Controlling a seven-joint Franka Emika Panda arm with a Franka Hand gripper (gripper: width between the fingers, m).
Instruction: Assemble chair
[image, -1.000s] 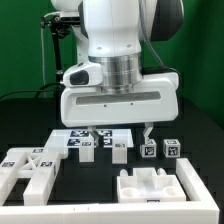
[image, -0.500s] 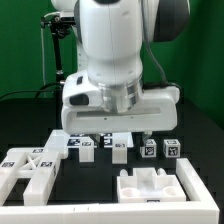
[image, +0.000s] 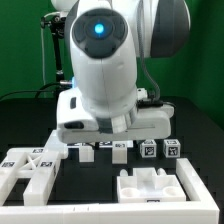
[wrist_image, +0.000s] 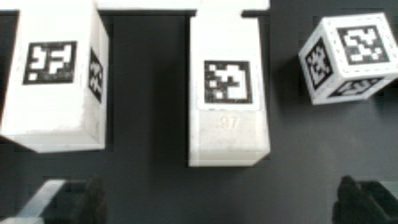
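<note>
Several small white chair pieces with black-and-white tags lie in a row on the black table: two posts (image: 88, 152) (image: 120, 152) and two cube-ended pieces (image: 150, 149) (image: 172, 149). My gripper (image: 108, 138) hangs just above the posts, its big white body hiding most of its fingers. In the wrist view a long post (wrist_image: 228, 85) lies centred between the gripper's (wrist_image: 217, 203) dark fingertips (wrist_image: 63, 198), with a wider block (wrist_image: 54, 75) on one side and a tagged cube (wrist_image: 356, 58) on the other. The jaws stand wide apart and hold nothing.
A large white slotted piece with tags (image: 32, 168) lies at the exterior view's front left. A white recessed block (image: 155, 186) lies at the front right. A corner of the marker board (image: 60, 144) shows behind the posts.
The arm has swung and tipped forward, so the wrist now faces the camera. The hand has shifted slightly toward the exterior view's left and lower over the posts. The parts have not moved.
</note>
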